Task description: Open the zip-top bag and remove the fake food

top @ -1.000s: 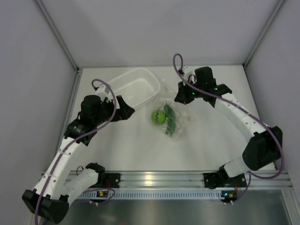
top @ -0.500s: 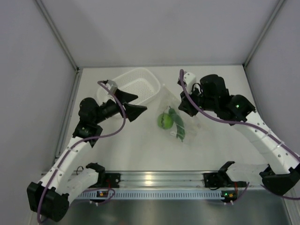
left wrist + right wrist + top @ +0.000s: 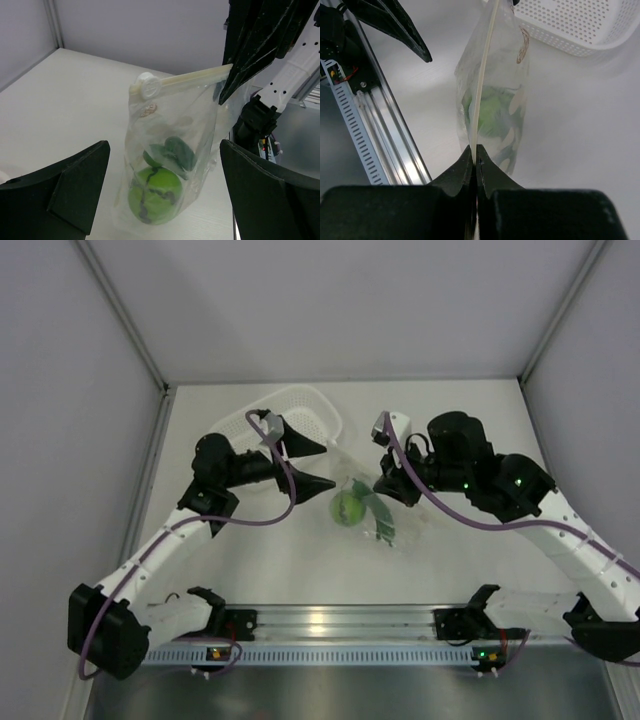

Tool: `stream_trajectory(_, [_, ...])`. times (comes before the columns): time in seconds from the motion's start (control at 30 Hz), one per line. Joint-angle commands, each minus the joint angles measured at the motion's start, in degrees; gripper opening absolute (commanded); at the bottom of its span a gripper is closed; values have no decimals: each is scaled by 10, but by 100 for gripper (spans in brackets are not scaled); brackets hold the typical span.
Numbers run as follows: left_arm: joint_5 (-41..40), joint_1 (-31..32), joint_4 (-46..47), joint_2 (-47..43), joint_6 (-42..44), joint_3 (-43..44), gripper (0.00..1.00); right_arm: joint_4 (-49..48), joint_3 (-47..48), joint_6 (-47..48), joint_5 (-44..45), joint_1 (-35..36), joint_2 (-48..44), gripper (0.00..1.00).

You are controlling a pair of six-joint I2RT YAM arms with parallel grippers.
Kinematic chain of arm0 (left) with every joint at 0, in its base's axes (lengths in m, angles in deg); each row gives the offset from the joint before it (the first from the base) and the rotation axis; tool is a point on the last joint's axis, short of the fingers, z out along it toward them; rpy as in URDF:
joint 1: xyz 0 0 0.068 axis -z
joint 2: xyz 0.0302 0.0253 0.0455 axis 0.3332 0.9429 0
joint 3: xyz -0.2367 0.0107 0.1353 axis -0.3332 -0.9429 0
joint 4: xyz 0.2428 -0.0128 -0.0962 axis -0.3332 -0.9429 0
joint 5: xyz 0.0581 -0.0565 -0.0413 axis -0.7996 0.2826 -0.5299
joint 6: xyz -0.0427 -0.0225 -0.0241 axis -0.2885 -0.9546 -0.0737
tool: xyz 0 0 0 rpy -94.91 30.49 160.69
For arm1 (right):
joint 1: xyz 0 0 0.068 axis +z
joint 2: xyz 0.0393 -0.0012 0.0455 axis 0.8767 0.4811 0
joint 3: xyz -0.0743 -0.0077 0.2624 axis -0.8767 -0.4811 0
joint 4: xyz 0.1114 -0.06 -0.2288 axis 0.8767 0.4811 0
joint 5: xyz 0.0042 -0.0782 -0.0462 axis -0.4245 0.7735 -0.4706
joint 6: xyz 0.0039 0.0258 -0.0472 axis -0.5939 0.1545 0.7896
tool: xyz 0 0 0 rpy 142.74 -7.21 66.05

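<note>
At centre, zip-top bag [image 3: 170, 145]: upright, strip [image 3: 192, 77] 9–3.
L gripper [image 3: 329, 465]: wide open, slider [image 3: 146, 86] at 12.
R gripper [image 3: 475, 150]: clamps strip's 3 end.

White table [image 3: 300, 570], pale grey walls [image 3: 350, 300], aluminium rail [image 3: 330, 620]

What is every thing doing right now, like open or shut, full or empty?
zip-top bag: zipped shut, held upright by its zip strip.
fake food: inside the bag, at the bottom.
white basket: nothing visible inside.
left gripper: open, facing the bag, not touching it.
right gripper: shut on the bag's zip strip.
</note>
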Motion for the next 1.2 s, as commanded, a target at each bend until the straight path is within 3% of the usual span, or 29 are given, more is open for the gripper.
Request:
stream_trajectory(0.0, [14,22,54,1,31,39,97,-11,28,18,-18,12,-24,0])
stream_trajectory(0.17, [30,33,58,15,34,65,94,-10,28,32,-46,14,-24,0])
stream_trajectory(0.27, [43,35,58,21,42,68,84,-13,25,36,-53,14,-32,0])
stream_trajectory(0.4, [75,35,58,23,43,73,58,-23,17,46,-62,15,-47,0])
stream_trajectory(0.43, [78,36,58,22,43,74,45,-25,13,48,-62,16,-51,0])
stream_trajectory(0.53, [86,38,58,16,42,72,18,-39,3,47,-50,15,-66,0])
stream_trajectory(0.87, [89,45,58,-5,34,77,15,-40,-2,49,-52,15,-51,0])
stream_trajectory(0.97, [81,48,58,-7,34,78,8,-40,-1,49,-58,15,-49,0])
stream_trajectory(1.0, [80,48,58,-7,34,78,0,-41,-1,49,-58,16,-49,0])
stream_trajectory(1.17, [84,51,58,0,26,79,0,-43,-2,51,-52,15,-46,0])
